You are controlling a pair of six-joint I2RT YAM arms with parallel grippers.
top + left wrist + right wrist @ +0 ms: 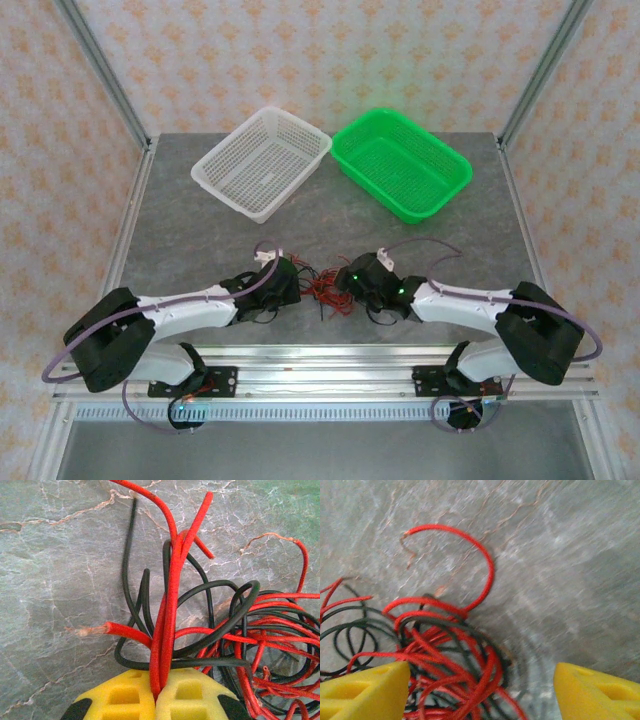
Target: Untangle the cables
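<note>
Seen from above, the cables [325,290] lie as a small red and black tangle on the grey bench [200,240], low in the middle of the frame, between the two arms; the left fingers [292,272] meet the tangle's left edge and the right fingers [348,282] its right edge; a white basket [215,185] and a green basket [452,190] sit side by side at the upper middle, well apart from the tangle; in the left wrist view the left fingers [125,700], yellow at the bottom centre, are clenched together on a doubled red strand that rises straight up the frame, while the rest of the cables [225,630] loop in red and black across the right half, resting on the bench [60,570]; in the right wrist view the right fingers [365,690] stand released, wide apart at the lower left and lower right corners, grasping nothing; the cables [445,645] fill the lower left and centre, partly between the fingers, with one red loop arching toward the upper middle over the bench [580,580].
</note>
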